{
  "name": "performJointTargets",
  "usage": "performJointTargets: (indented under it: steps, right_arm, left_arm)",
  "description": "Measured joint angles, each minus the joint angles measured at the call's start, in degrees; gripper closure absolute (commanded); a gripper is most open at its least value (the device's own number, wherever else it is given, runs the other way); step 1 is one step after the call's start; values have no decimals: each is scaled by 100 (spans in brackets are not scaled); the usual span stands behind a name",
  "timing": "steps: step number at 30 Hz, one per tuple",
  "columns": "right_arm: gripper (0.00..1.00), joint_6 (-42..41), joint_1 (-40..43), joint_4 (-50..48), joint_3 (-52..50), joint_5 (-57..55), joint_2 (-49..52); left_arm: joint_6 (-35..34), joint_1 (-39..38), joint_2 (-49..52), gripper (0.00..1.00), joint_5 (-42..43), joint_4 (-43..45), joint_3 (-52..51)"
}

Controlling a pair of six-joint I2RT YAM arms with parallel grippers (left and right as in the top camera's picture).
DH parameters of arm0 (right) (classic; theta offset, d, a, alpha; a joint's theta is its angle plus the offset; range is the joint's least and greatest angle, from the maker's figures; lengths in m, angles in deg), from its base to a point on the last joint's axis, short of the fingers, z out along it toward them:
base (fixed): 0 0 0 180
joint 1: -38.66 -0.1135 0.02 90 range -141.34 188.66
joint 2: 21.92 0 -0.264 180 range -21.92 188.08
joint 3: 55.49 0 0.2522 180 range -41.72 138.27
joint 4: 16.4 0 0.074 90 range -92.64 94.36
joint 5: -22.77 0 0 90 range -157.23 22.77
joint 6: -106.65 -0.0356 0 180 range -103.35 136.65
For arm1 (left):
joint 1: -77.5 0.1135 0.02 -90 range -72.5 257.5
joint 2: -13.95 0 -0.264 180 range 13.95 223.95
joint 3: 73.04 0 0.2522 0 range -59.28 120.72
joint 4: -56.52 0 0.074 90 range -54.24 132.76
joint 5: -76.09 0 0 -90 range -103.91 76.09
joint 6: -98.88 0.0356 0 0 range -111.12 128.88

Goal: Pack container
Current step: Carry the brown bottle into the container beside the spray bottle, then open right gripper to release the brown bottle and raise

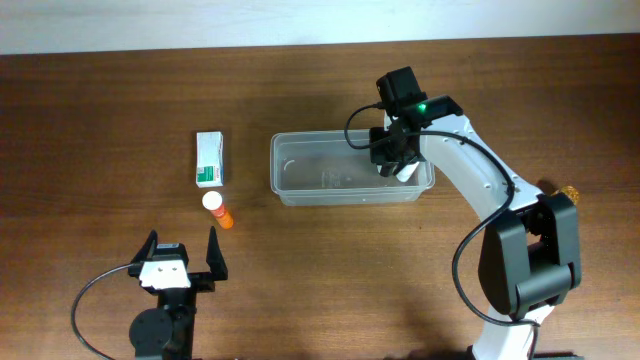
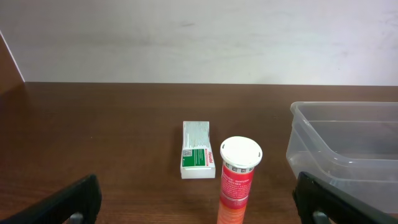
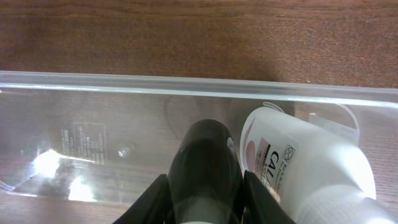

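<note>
The clear container (image 1: 300, 141) stands mid-table; its rim also shows in the left wrist view (image 2: 348, 143) and the right wrist view (image 3: 124, 81). My right gripper (image 1: 395, 160) reaches down inside its right end. Its fingers (image 3: 206, 182) press both sides of a dark rounded bottle (image 3: 205, 155). A white bottle (image 3: 298, 168) lies in the container just right of it (image 1: 407, 172). My left gripper (image 1: 182, 250) stands wide open near the front edge (image 2: 199, 202), holding nothing.
An orange tube with a white cap (image 1: 218, 208) stands on the table just ahead of the left gripper (image 2: 236, 180). A white and green box (image 1: 209, 158) lies beyond it, left of the container (image 2: 198, 150).
</note>
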Motion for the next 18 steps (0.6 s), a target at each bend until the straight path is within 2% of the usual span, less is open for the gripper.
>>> performJointTargets:
  steps: [5,18]
  right_arm:
    - [65,-2,0,2,0,0,0]
    - [65,2,0,-17,0,4,0]
  left_arm:
    - [2,0,0,1,2,0,0]
    - [2,0,0,1,2,0,0]
